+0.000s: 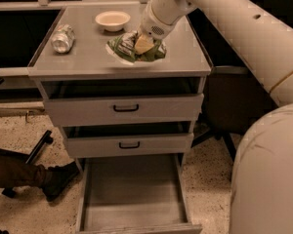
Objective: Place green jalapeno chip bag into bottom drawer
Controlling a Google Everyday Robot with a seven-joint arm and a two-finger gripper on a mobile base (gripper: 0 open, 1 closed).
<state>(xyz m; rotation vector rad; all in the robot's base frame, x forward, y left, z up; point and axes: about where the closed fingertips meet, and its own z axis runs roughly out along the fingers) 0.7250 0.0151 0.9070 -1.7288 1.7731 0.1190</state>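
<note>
The green jalapeno chip bag [129,49] hangs crumpled in my gripper just above the grey cabinet top [88,62], right of centre. My gripper [142,44] comes down from the upper right and grips the middle of the bag, its cream fingertips buried in the foil. The bottom drawer [133,194] is pulled fully out below, its plain grey interior bare.
A crushed silver can [63,37] lies at the left of the top and a cream bowl [112,20] at the back. The two upper drawers [124,108] are slightly ajar. A person's leg and shoe [36,174] are on the floor at the left. My large white arm [263,82] fills the right.
</note>
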